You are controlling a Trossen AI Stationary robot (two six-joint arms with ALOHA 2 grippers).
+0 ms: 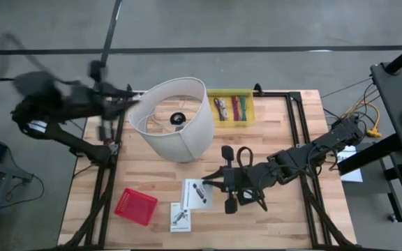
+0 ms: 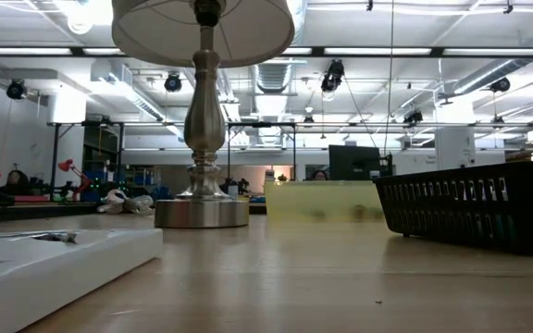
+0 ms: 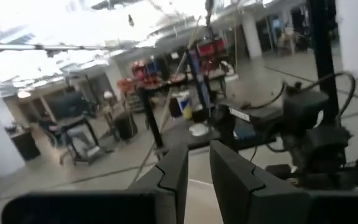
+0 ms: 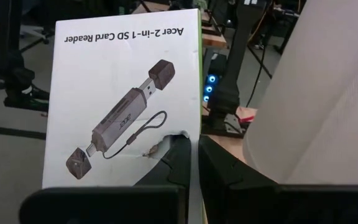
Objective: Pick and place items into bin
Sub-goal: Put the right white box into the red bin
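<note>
the right end effector (image 4: 193,155) is clamped on the edge of a white card reader box (image 4: 126,93), holding it up off the counter (image 1: 285,216) near the lamp (image 1: 176,118). a second white box (image 1: 181,217) lies on the counter beside the red basket (image 1: 135,206). the yellow bin (image 1: 234,108) at the far edge already holds pen-like tools (image 1: 233,109). the left end effector (image 3: 196,177) is moving high above the counter's left side, fingers nearly together, grasping nothing. the step looks like carrying; next the box needs moving over the yellow bin, clear of the lampshade, then letting go.
</note>
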